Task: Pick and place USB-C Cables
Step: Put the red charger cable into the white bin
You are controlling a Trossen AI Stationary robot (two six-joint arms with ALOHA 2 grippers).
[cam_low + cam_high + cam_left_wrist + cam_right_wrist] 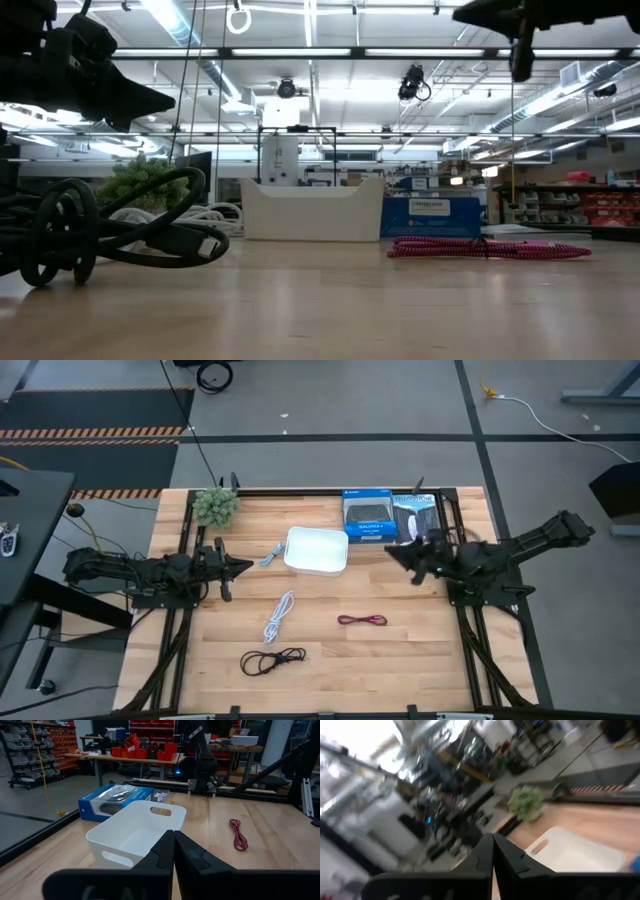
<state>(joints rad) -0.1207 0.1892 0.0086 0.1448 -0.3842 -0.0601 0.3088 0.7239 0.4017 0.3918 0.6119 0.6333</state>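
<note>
Looking from high: white cable (279, 617), black cable (271, 659), dark red cable (362, 620) are lying before the white tray (317, 550); grey cable (271, 555) just beside its left.
Low: dark red cable (487, 248) is lying flat.
Left wrist: left gripper (173, 851) is keeping fingers together.
Right wrist: right gripper (493, 851) is also keeping fingers together.

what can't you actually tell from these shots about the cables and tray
- Small grey coiled cable: too small in high view to see connectors.
- Black coiled cable: cut off by the low view's left edge.
- Right wrist view: motion-blurred.
</note>
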